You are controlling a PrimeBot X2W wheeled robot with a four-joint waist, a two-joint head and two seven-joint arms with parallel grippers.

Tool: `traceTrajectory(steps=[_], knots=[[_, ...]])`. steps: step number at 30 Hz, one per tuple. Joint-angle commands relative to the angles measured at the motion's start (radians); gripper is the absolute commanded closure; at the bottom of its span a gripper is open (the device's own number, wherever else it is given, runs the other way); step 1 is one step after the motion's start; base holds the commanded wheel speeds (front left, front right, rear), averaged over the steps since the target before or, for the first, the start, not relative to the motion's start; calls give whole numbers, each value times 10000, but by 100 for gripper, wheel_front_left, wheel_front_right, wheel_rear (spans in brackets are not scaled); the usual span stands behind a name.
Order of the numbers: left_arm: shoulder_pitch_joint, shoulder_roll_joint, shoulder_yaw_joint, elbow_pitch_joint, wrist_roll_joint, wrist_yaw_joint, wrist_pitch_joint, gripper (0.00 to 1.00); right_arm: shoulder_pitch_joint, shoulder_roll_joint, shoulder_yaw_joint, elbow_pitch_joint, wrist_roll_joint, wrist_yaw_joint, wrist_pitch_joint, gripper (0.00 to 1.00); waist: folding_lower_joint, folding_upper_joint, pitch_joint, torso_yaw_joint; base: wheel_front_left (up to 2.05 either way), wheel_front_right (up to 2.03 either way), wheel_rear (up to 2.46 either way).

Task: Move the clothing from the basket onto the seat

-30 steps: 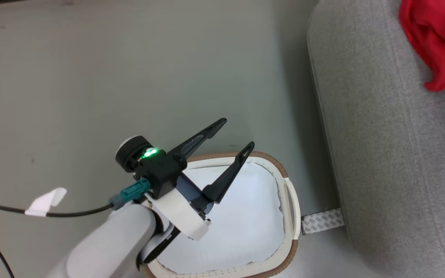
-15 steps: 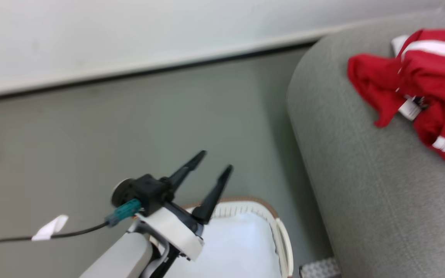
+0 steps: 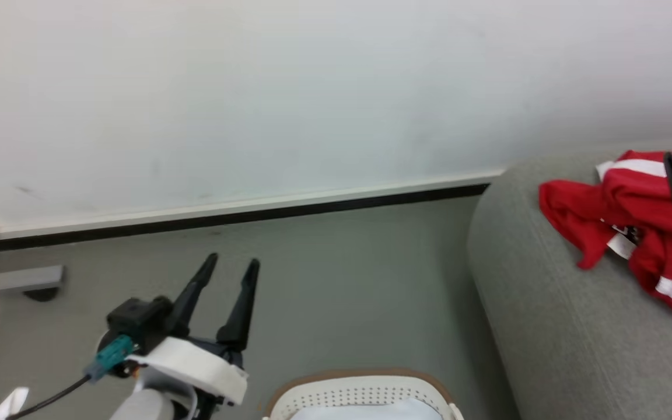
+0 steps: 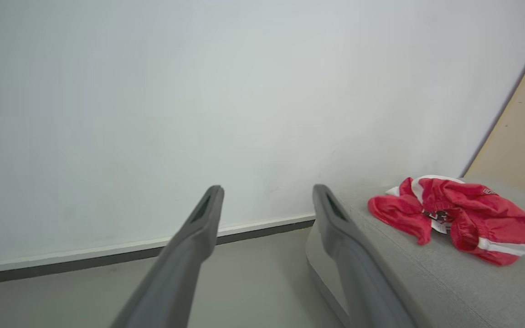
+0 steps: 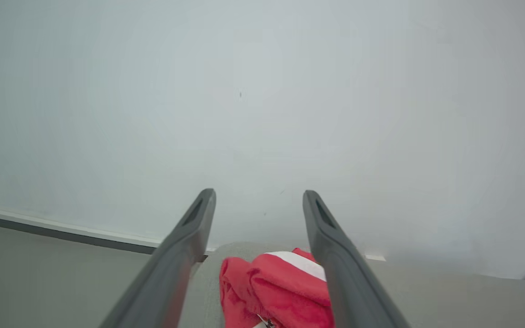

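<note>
The red jersey is lying crumpled on the grey seat, out of the basket. It is looking soft and light, so pinching a raised fold is looking best. The left claw and right claw are spread wide, holding nothing.

One large light-grey upholstered seat of coarse woven fabric stands at four o'clock in the head view. On it, at three o'clock, lies one crumpled heap of soft red jersey clothing with white striped trim; the number of garments in the heap cannot be told. One rounded white perforated plastic basket with a brown rim sits at six o'clock. There are two grippers, the left gripper at eight o'clock and the right gripper, each with two long dark fingers.
</note>
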State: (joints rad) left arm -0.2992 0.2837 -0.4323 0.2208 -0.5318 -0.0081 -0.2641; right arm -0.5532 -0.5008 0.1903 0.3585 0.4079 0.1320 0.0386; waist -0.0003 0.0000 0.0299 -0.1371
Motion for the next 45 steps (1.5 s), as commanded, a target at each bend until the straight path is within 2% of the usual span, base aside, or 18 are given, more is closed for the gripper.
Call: traceTrajectory(steps=[1, 11, 16, 22, 30, 45], knots=[[294, -11, 147, 19, 8, -74, 0, 0, 345, 145, -126, -237, 20, -26, -171, 0, 3, 0, -372, 480, 0, 0, 0], [1466, -365, 2184, -40, 319, -143, -2, 0, 3220, 1986, -693, -1636, -822, -25, -1581, 0, 3, 0, -508, 1265, 0, 0, 0], [2155, -786, 3022, -257, 1104, -442, -1, 0, 4218, 3055, -1081, -1655, -1539, -25, -2735, 0, 3, 0, -470, 1303, 0, 0, 0], [2752, -1331, 3764, -230, 2036, -808, -3, 0, 4898, 3958, -1202, -1487, -2015, -25, -3020, 0, 3, 0, -391, 1112, 0, 0, 0], [2962, -1773, 4400, -147, 2606, -1135, -3, 0, 4795, 4389, -976, -1344, -2146, -25, -3040, 0, 3, 0, -299, 907, 0, 0, 0], [2777, -2000, 4470, -163, 2795, -1237, -3, 0, 4765, 4511, -892, -1656, -1889, -27, -3022, 0, 3, 0, -280, 960, 0, 0, 0]])
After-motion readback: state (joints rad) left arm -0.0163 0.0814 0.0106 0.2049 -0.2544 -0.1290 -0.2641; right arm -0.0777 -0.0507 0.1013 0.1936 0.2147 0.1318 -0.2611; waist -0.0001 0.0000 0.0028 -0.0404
